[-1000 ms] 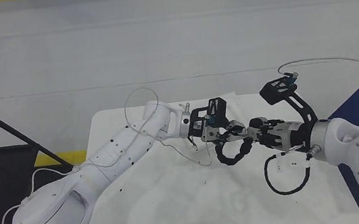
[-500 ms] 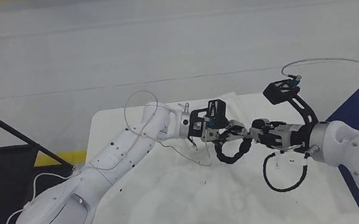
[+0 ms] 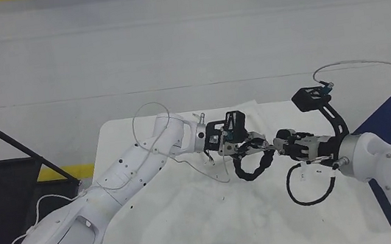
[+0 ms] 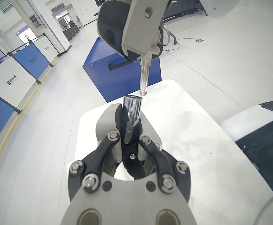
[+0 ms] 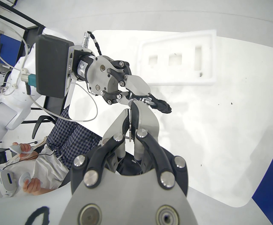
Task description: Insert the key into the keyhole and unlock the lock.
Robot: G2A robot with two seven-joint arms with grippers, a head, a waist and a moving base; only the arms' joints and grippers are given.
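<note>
Although our right gripper (image 5: 132, 119) is closed on the key (image 4: 144, 74) and our left gripper (image 4: 129, 123) is clamped around the lock (image 4: 131, 108), nothing is inserted yet. The key tip hangs just beyond the left jaws, nearly touching the keyhole (image 4: 132, 97). Both arms meet gripper-to-gripper above the table (image 3: 194, 226).

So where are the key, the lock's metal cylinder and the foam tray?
key (image 4: 144, 72), left wrist view, on its blade.
lock cylinder (image 4: 132, 110), left wrist view, on its shiny side.
foam tray (image 5: 179, 38), right wrist view, on its rim.
</note>
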